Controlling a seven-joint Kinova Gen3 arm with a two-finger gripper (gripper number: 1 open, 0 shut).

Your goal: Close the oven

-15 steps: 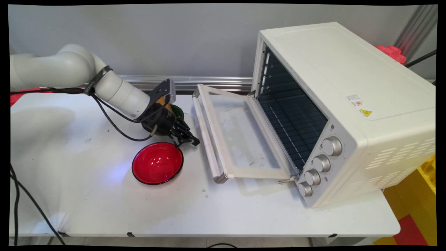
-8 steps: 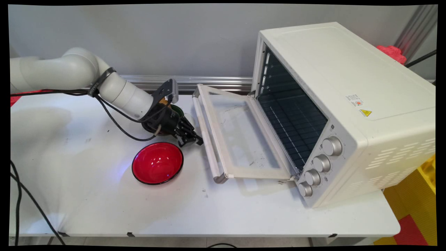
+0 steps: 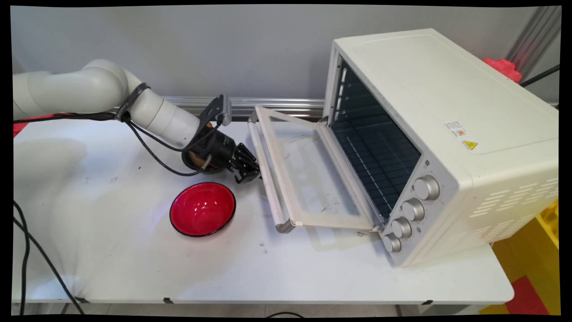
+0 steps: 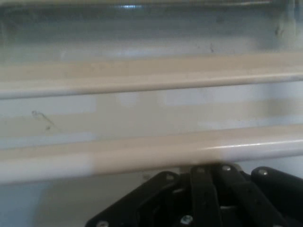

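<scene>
Sitting on the bench point(image 3: 313, 268), the oven point(image 3: 447, 134) has its door point(image 3: 313, 179) dropped open. Pincer point(image 3: 251, 172) is low against the door handle point(image 3: 267, 179); fingers probably together, can't tell. Red bowl point(image 3: 202, 214) just beside: keep clear.

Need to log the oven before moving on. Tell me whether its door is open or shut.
Open. The oven door is folded down nearly flat over the table, baring the dark inside; the gripper sits at its handle.

Main view: bright, even light; soft arm shadow on table point(image 3: 67, 188) at left. Hand view: dim, blurred, handle point(image 4: 151, 153) out of focus.
</scene>
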